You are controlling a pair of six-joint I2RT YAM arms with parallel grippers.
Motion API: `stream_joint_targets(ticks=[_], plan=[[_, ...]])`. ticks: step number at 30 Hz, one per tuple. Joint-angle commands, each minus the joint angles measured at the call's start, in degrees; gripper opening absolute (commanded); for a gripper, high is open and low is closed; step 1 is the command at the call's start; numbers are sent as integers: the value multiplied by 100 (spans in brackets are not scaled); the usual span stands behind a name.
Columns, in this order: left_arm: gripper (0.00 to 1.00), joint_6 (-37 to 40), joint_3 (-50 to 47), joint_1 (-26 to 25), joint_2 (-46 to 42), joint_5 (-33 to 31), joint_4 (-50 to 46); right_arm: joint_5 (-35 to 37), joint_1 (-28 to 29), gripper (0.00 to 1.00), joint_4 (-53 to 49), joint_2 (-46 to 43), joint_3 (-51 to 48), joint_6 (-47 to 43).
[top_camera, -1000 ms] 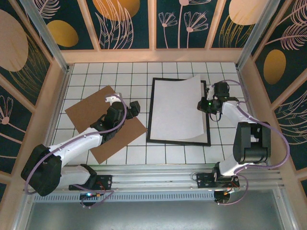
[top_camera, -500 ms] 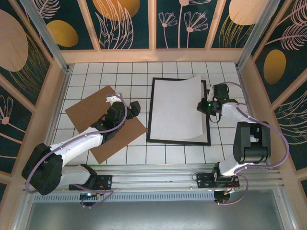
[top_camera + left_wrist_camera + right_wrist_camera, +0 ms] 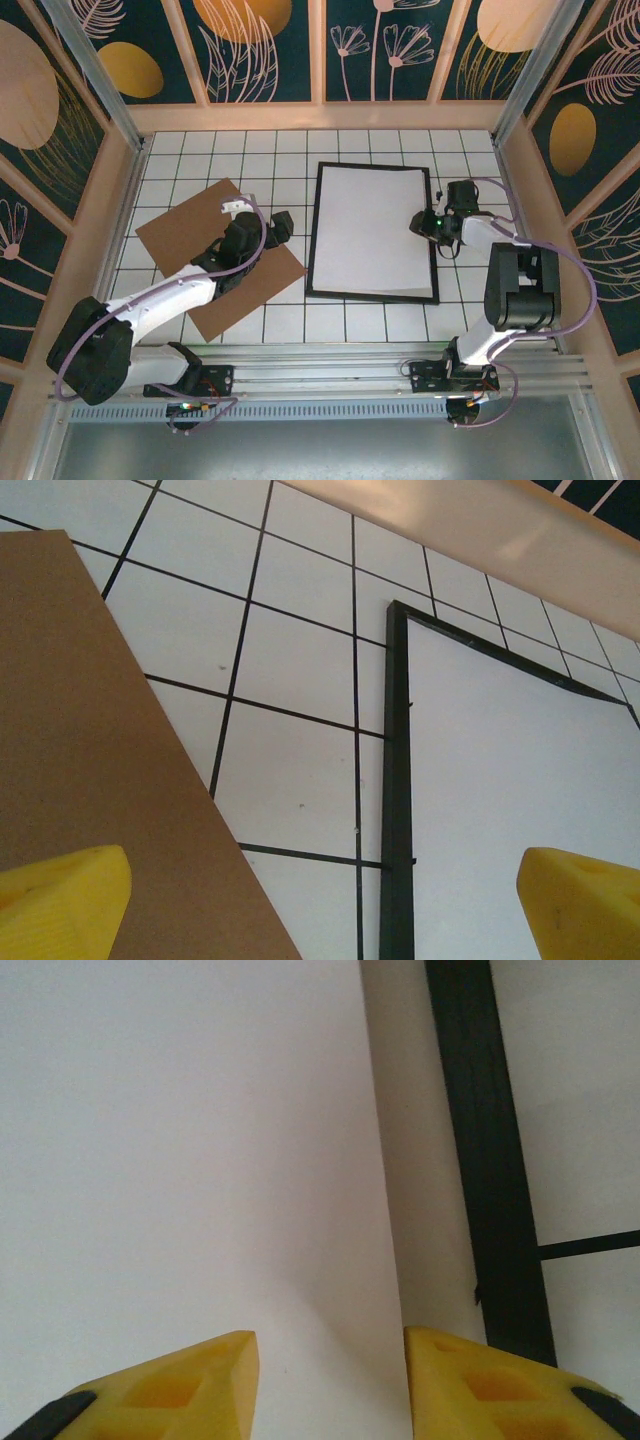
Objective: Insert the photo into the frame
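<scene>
The photo [image 3: 368,230] lies white side up inside the black-rimmed frame [image 3: 313,232] at the middle of the tiled table. My right gripper [image 3: 425,224] hovers at the frame's right rim, open. In the right wrist view its yellow fingertips [image 3: 190,1385] stand apart above the photo [image 3: 200,1160], whose right edge runs between them beside the black rim [image 3: 490,1160]. My left gripper [image 3: 283,226] is open over the edge of the brown backing board [image 3: 190,235]. The left wrist view shows the frame's left rim [image 3: 397,780] and the white sheet [image 3: 510,780] inside it.
The brown board [image 3: 80,730] lies at an angle left of the frame, under my left arm. Wooden walls with patterned panels [image 3: 320,60] close in the table on three sides. A metal rail [image 3: 330,375] runs along the near edge.
The photo's far right corner, which stood up beyond my right gripper, now lies flat in the frame. My right gripper has opened and let go. The left arm has stayed put.
</scene>
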Motion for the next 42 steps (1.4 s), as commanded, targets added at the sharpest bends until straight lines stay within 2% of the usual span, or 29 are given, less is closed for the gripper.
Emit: stream_joint_targets(ticks=[1,10,13,16,19,24,29,31,35,40,42], plan=[[99,118,148,7,65,8,111,178,-100,45,206,112,-33,45],[98,205,180,22,211,-106,0,527,-172,50,85,-115,157,-15],[99,201,174,105,231,-108,-95,654,29,52,192,-441,153,-107],[99,169,94,329,191,-42,-283,816,691,57,379,-770,132,-275],[99,31,-140,783,58,201,-536,873,1755,63,708,-853,203,-510],[99,-286,-701,1932,-368,592,-937,648,3362,76,1330,-20,761,-295],[99,-641,-1291,3093,-812,927,-877,805,4305,80,1412,1237,1804,-3],[99,-663,-1419,3471,-865,1022,-811,963,4534,80,1184,1745,2348,79],[99,-588,-1480,3932,-814,731,-854,1429,4829,81,716,2519,3245,194],[99,-490,-1527,4151,-711,347,-854,1304,4846,81,900,2955,3522,442],[99,-458,-1522,4241,-510,417,-846,1233,4852,80,915,3126,3658,515]])
